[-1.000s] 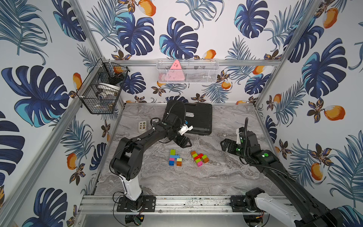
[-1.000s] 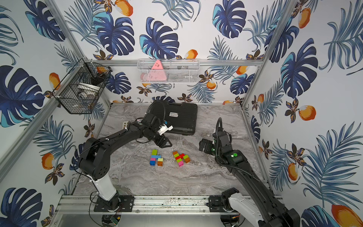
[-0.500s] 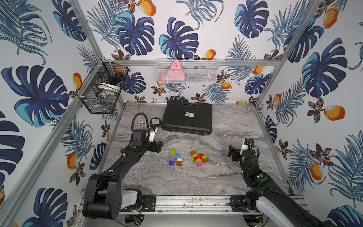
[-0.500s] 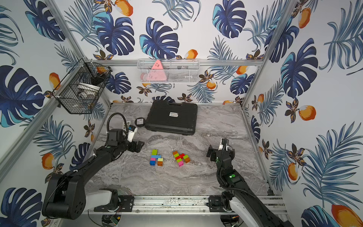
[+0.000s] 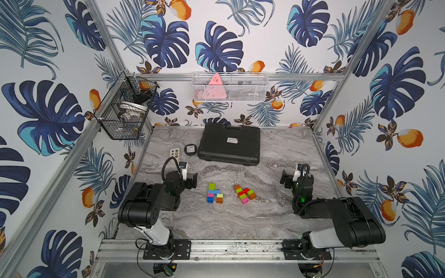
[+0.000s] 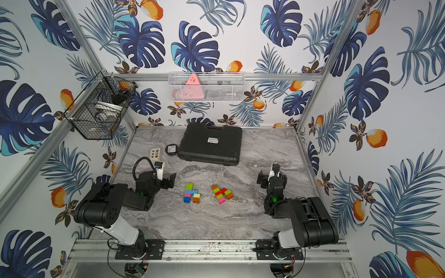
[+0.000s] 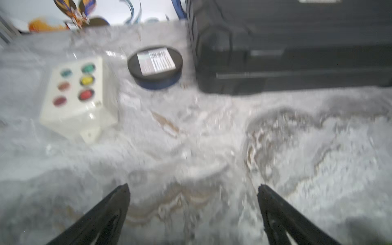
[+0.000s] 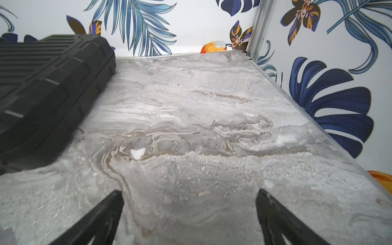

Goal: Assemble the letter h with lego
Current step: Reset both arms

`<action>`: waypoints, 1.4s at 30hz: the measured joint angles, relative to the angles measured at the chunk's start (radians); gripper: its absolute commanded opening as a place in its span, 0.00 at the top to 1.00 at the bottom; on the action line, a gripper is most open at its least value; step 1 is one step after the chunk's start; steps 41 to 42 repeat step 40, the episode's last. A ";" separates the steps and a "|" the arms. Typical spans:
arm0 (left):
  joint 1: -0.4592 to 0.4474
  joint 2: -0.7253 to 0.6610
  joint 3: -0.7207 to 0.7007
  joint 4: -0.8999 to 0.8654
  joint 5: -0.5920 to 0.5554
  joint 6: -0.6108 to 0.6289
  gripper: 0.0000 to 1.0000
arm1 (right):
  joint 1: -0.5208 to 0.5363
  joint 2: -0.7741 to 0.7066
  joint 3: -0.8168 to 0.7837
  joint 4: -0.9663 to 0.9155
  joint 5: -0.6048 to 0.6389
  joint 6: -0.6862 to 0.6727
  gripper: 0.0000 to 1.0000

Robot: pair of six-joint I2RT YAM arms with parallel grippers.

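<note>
Bottom of frame: both arms were folded back over their bases on the aluminium rail (image 5: 240,248). It looked like a parked pose, clear of the work.

Mid frame, in both top views: the lego, small studded plastic bricks in lime green, orange, pink, blue and red, lay on the grey marble-pattern surface (image 5: 240,223). They formed two joined groups, side by side but apart.
- Left-of-centre group (image 5: 213,193): a lime-blue-pink-blue column with a blue branch running to a lime-then-orange leg. It read as an h to me.
- Right-of-centre group (image 5: 244,194): a skewed strip, orange to pink, with a red and lime/orange stub. Couldn't tell whether it was spare bricks or a second letter.

Left claw (image 5: 191,183) sat near the left group, not touching. Right claw (image 5: 286,180) was well apart from the right group. In both wrist views the jaws were spread wide with nothing between them, only bare surface. My read: build done, or arms waiting.

Farther up, at left, sat a white plastic box with coloured buttons (image 7: 78,93), with a black round labelled tin (image 7: 156,63) just beside it. Beyond them the black ribbed plastic case (image 5: 230,144) sat by the back wall, out of the build area.
</note>
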 measured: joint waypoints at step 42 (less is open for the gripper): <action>-0.003 0.011 0.032 -0.001 0.008 0.000 0.01 | -0.111 0.166 0.203 -0.100 -0.145 0.074 0.00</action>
